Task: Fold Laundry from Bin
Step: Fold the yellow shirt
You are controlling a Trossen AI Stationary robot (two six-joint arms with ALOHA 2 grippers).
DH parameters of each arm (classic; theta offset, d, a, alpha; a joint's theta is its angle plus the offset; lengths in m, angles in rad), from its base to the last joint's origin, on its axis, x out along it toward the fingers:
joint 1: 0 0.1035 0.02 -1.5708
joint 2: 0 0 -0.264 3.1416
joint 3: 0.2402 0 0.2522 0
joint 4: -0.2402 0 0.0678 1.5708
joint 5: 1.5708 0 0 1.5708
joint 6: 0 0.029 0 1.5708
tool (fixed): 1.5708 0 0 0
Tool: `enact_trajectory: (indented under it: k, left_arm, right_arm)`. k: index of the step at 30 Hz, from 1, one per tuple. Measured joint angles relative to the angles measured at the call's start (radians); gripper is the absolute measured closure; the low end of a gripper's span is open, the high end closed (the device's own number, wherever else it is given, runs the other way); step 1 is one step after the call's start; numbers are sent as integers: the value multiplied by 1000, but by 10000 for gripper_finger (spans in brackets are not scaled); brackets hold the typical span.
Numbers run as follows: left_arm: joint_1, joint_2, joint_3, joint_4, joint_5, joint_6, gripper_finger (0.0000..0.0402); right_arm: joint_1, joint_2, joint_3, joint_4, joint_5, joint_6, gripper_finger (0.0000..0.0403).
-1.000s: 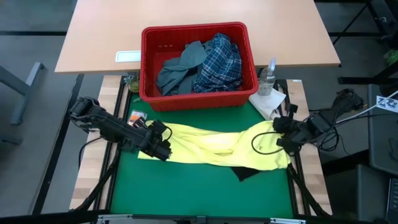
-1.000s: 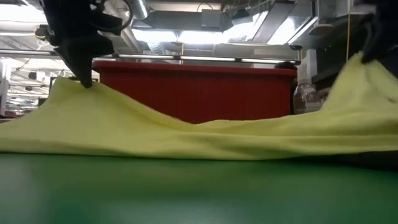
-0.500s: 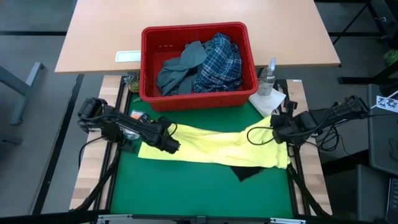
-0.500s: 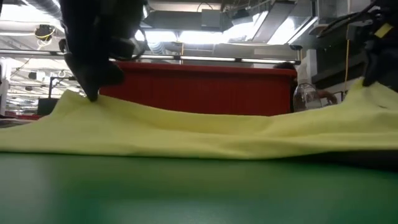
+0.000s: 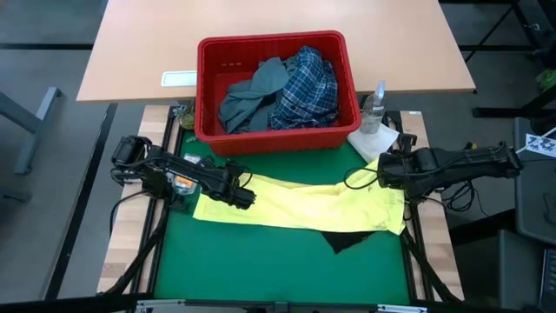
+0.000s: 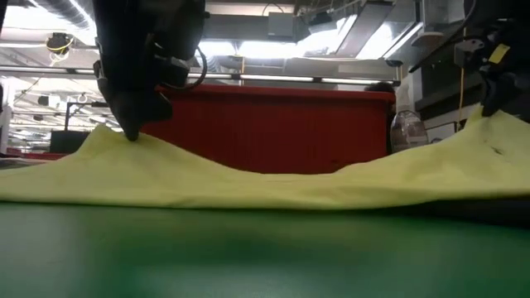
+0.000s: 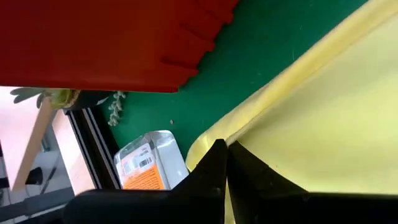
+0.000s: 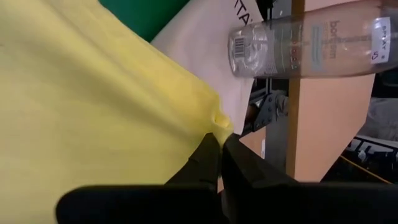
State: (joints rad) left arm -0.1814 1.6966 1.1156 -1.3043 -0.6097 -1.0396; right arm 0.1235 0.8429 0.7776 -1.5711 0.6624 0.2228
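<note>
A yellow garment (image 5: pixel 304 209) lies spread across the green mat, in front of the red bin (image 5: pixel 343 78). The bin holds a grey-blue garment (image 5: pixel 252 96) and a blue-white plaid shirt (image 5: pixel 304 87). My left gripper (image 5: pixel 248 198) is shut on the yellow garment's far edge near its left end. My right gripper (image 5: pixel 380 171) is shut on its far right corner. A dark garment (image 5: pixel 347 241) peeks out from under the yellow one's near edge. My left gripper pinches the yellow garment's far edge (image 7: pixel 208 142) between its two fingertips, slanting down from the table's left. The cloth rises to a small peak (image 6: pixel 124 141) at the fingers; the rest lies on the mat. One layer or several, I cannot tell. My right gripper pinches the garment's far right corner (image 8: pixel 216 121) between its fingertips, slanting down from the table's right. The cloth climbs to the fingers (image 6: pixel 490 122) and sags slack between the two holds.
A clear spray bottle (image 5: pixel 373 109) and a white paper towel (image 5: pixel 375 143) stand at the mat's far right corner, close to my right gripper. A small orange-labelled pack (image 5: pixel 182 183) lies by the left arm. Bare green mat (image 5: pixel 261 269) stretches toward the near edge.
My left gripper has moved toward the table's right and sunk a little, keeping its hold. My right gripper has swung toward the far edge and come down, so the garment's raised right end now sits lower. The yellow cloth lies flatter and wider at its right end.
</note>
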Motion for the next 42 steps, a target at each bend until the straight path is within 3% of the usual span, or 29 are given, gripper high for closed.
enact_trajectory:
  k: [11, 18, 22, 27, 33, 42]
  left_arm:
    - [0, 0, 0, 6, 1, 3, 287]
    - [-5, -3, 0, 62, -1, 10, 266]
    - [-14, -3, 0, 252, 34, 130, 277]
    - [-14, -3, 0, 617, 89, 303, 292]
    - [-12, 3, 0, 991, 93, 491, 302]
    - [-6, 132, 0, 1309, 137, 528, 305]
  right_arm:
    - [-6, 0, 0, 0, 0, -21, 397]
    - [-6, 0, 0, 0, 0, -22, 396]
    - [-6, -1, 0, 0, -37, -50, 396]
    - [-6, -1, 1, 0, -106, -100, 396]
    - [-6, -1, 68, 8, -105, -101, 396]
    - [-5, -1, 142, 189, -181, -261, 396]
